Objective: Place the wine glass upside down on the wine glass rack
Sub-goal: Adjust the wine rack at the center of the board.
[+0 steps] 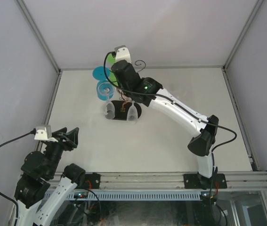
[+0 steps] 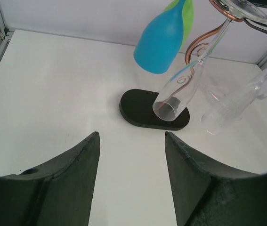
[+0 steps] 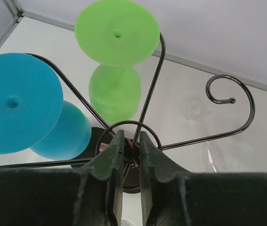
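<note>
- The wine glass rack [image 1: 122, 109], a dark thin wire stand with curled scroll arms on a coppery twisted stem, stands at the far middle of the white counter [image 1: 95, 141] on its black oval base [image 2: 140, 110].
- Four glasses hang from it bowl-down. The blue plastic wine glass [image 2: 161, 44] and the green plastic wine glass [image 3: 117, 32] are on the left side.
- One clear wine glass [image 2: 178, 92] tilts with its rim just over the base. The second clear wine glass [image 2: 232, 106] slants off to the right of it.
- The right claw [image 3: 132, 136] is at the rack's top, at its centre. Its fingers are nearly together, with the top of the stem showing in the narrow gap. I cannot tell whether they press on it.
- The left claw [image 2: 131, 136] is raised at the near left corner, well apart from the rack. Its fingers are spread wide and it faces the base.
</note>
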Action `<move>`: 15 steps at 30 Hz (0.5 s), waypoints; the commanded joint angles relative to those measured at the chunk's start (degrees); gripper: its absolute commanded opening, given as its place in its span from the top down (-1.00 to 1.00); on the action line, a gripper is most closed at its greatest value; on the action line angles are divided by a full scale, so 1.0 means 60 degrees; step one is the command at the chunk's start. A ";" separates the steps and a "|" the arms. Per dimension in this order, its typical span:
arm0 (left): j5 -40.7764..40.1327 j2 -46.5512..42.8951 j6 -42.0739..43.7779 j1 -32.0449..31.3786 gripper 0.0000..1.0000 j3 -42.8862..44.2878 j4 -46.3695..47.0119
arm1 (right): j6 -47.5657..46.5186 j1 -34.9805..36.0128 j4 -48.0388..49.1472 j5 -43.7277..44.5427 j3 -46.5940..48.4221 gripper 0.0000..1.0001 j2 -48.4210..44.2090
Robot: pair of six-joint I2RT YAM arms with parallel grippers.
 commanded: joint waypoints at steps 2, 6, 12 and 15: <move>0.0002 0.0017 0.0101 0.0083 -0.23 -0.0117 0.0229 | 0.0596 -0.0204 0.0128 0.1233 0.0124 1.00 -0.0745; 0.0000 0.0027 0.0102 0.0083 -0.23 -0.0117 0.0230 | 0.1073 -0.0327 -0.0126 0.1217 0.0145 1.00 -0.0789; 0.0028 0.0042 0.0109 0.0083 -0.24 -0.0117 0.0229 | 0.1368 -0.0372 -0.0400 0.1420 0.0257 1.00 -0.0819; 0.0028 0.0046 0.0106 0.0083 -0.23 -0.0121 0.0229 | 0.1244 -0.0315 -0.0461 0.1604 0.0385 1.00 -0.0830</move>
